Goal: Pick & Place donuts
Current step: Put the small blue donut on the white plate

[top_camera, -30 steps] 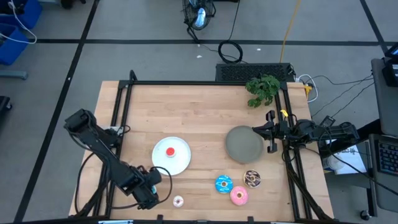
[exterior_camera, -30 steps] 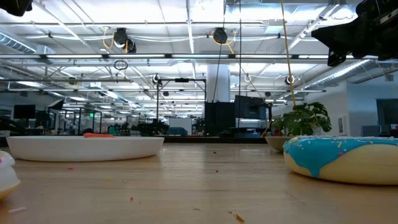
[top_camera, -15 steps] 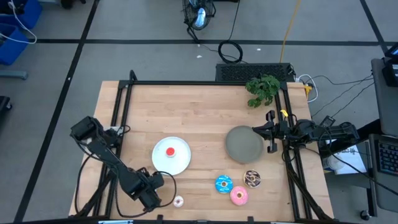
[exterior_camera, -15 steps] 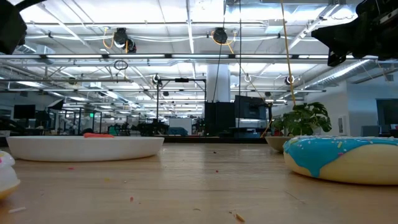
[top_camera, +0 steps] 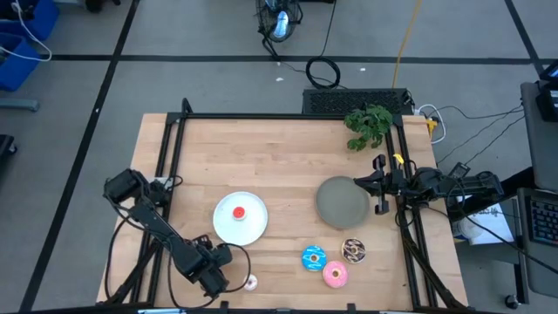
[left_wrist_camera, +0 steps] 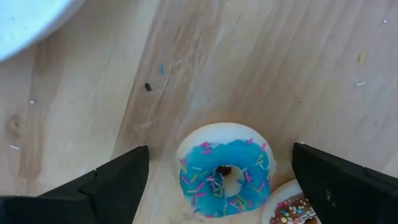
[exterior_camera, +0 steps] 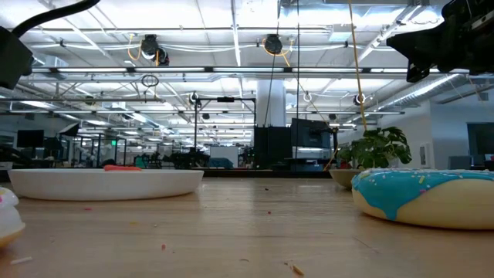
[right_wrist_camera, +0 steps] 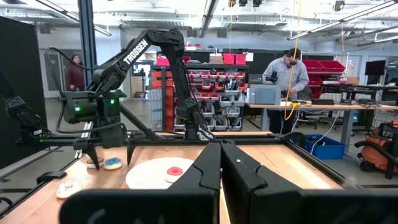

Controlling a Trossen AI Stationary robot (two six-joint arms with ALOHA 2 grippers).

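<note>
Bright ceiling strip lights (exterior_camera: 231,35) lit the scene evenly; shadows stayed soft, while the near blue donut (exterior_camera: 424,197) blurred.

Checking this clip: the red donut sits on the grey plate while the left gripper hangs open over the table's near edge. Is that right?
Not quite. The high view shows the red donut on the white plate; the grey plate is bare. The rest holds: the left gripper hangs open near that edge.

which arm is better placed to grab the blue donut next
Left. The left gripper hangs open with the blue donut between its fingers, near the table's front edge. The right gripper waits shut at the far right edge beside the grey plate.
</note>
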